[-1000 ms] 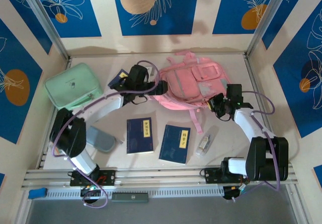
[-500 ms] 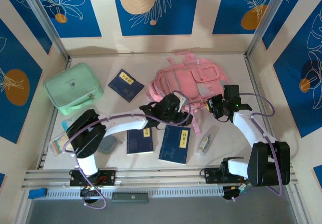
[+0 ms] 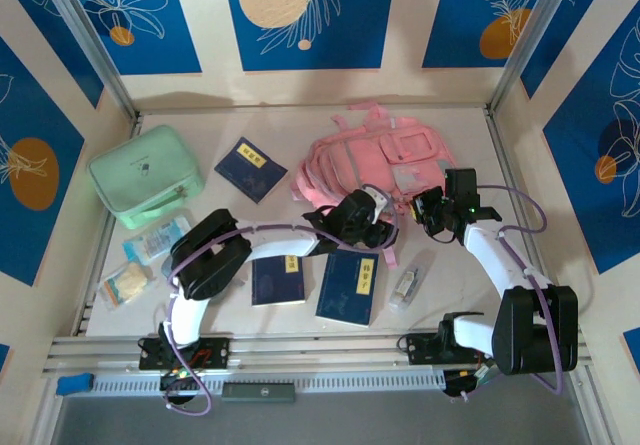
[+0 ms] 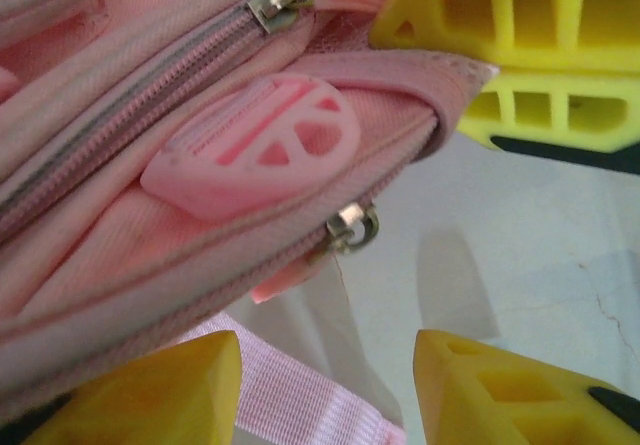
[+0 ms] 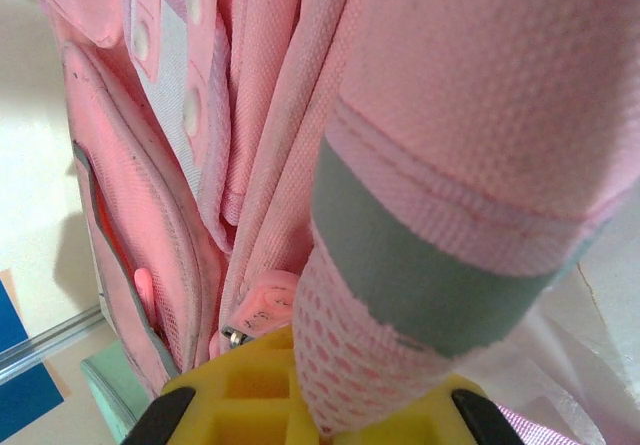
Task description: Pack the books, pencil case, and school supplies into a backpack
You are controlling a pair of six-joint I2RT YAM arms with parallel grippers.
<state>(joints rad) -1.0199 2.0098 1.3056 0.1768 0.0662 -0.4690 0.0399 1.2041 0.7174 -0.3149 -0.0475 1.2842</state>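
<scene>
Roughly centre-back on the table, the pink backpack lies flat. The right gripper is pinched on its side strap. The left gripper sits at the near zip edge, jaws part-way apart, nothing squeezed. One book lies to the left and two books in front, the left arm covering one's top. Mint case, bottle and packets lie outward.
</scene>
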